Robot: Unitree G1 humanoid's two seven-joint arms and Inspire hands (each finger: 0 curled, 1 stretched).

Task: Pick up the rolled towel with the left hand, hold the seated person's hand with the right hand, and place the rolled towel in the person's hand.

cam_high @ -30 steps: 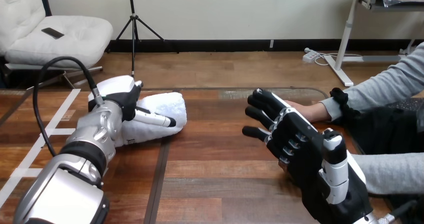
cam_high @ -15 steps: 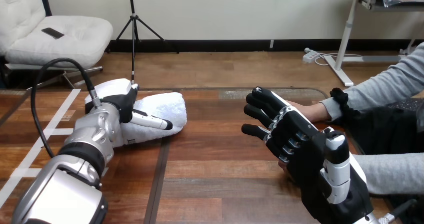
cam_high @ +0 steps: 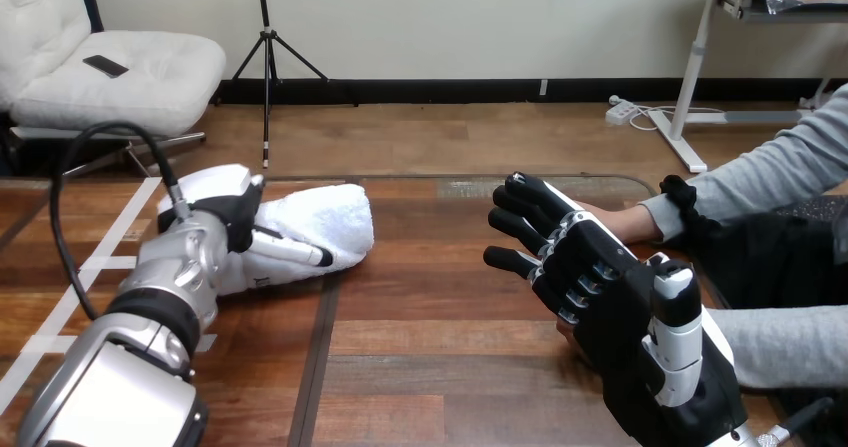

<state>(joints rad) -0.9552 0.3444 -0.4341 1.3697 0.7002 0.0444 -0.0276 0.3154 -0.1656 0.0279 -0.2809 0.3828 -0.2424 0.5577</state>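
While the rolled towel point(cam_high: 325, 219) lies on the wooden table point(cam_high: 420, 347) at 10 o'clock, left hand point(cam_high: 240, 213) is spread open at it; right hand point(cam_high: 620, 317), at 4 o'clock, spread open over the person's hand point(cam_high: 614, 223); contact unclear.

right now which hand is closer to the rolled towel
Left. The left hand is against the rolled towel's left end, touching it. The right hand is apart from it, across the table to the towel's right, by the person's hand.

Lab-like test setup: wooden table point(cam_high: 430, 367), white tape marks point(cam_high: 105, 263).
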